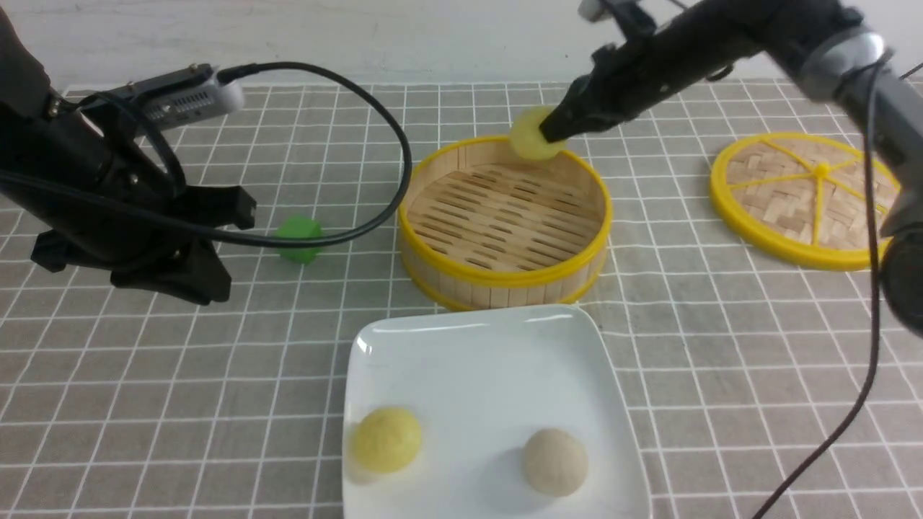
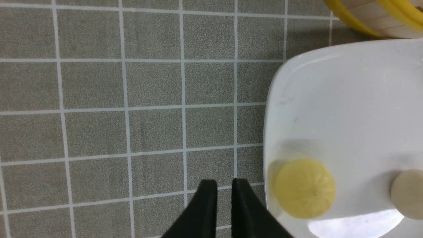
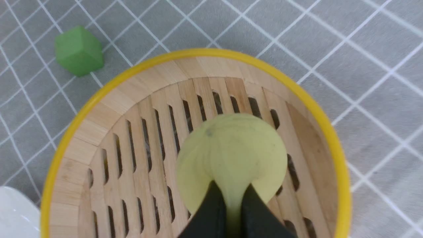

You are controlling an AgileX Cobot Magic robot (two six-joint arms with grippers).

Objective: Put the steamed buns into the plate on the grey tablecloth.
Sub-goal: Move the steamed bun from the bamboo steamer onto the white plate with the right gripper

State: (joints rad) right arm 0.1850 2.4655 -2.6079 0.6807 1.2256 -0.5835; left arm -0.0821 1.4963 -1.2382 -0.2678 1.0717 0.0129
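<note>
While the grey grid-lined tablecloth [image 1: 216, 404] lies spread, its glossy white square plate [image 1: 476, 346], nearest me, holds one pale yellow round bun [image 1: 387, 438] and one beige round bun [image 1: 554, 461], with bare room behind them. Over the yellow-rimmed bamboo steamer basket [image 1: 505, 277], my right gripper [image 1: 551, 131] pinches the third pale yellow bun [image 1: 528, 137], denting it. I should lift clear, carry smoothly and release low.
</note>
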